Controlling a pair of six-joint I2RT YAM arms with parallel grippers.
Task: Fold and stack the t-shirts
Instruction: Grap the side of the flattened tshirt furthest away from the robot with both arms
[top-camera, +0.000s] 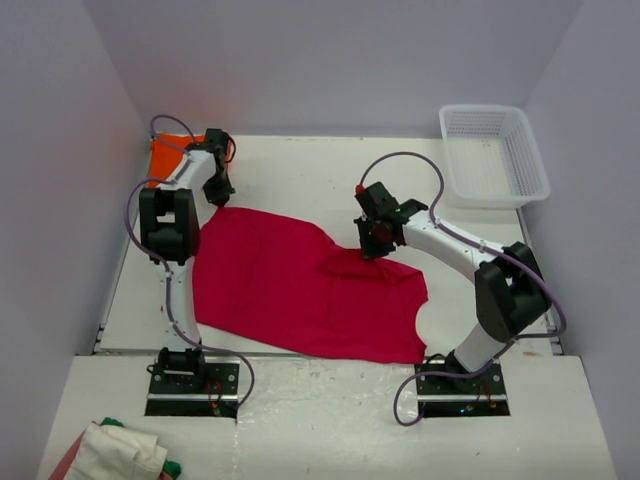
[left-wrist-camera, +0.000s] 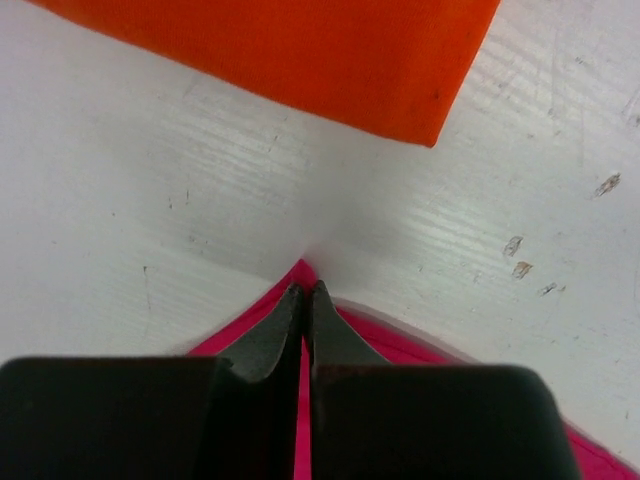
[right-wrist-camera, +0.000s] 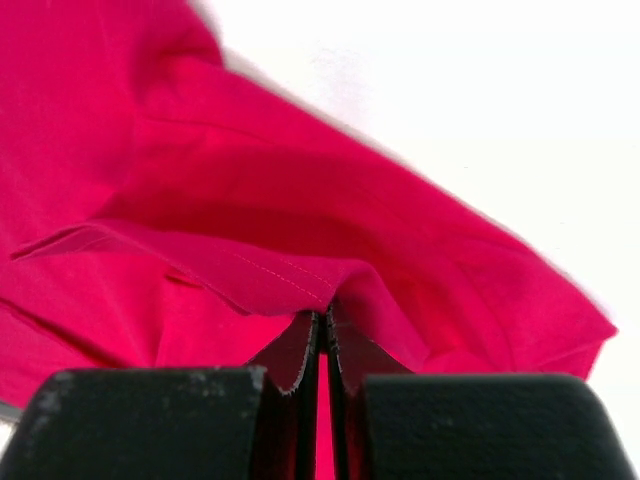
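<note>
Crimson soft t-shirt (top-camera: 290, 290): left gripper (left-wrist-camera: 303, 292) clamps its pointed corner, right gripper (right-wrist-camera: 325, 316) what seems a stitched hem.

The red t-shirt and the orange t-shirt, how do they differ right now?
The red t-shirt lies spread across the middle of the table; the orange t-shirt sits compact in the far left corner. The left gripper and the right gripper are shut on the red t-shirt's edges; neither holds the orange t-shirt. Both are plain, without prints.
</note>
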